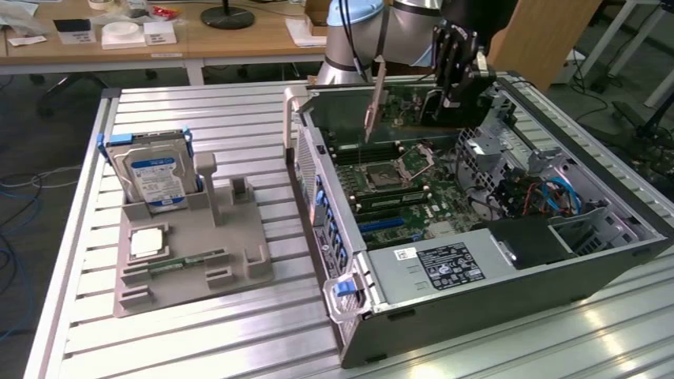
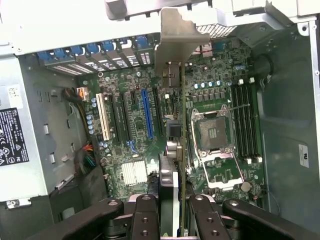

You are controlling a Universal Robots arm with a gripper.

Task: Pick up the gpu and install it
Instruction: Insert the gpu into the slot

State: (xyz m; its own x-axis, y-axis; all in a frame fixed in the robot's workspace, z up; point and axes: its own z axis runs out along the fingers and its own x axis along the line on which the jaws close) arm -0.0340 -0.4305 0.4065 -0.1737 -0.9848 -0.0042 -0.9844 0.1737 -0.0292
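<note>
- We see the tool point(image 1: 455, 95) closed partway on the gpu point(image 1: 373, 99), its fingers point(image 2: 145, 220) clamping the card from both sides.
- The gpu stands on edge over the open computer case point(image 1: 621, 237), above the motherboard point(image 2: 125, 125).
- In the wrist view its silver bracket point(image 2: 175, 45) points away from the tool, and the card runs between the blue slot point(image 2: 146, 112) and the CPU socket point(image 2: 210, 132).
- The hard drive point(image 1: 158, 170) stands in the grey holder point(image 1: 242, 253) on the worktop point(image 1: 211, 110), well apart.
</note>
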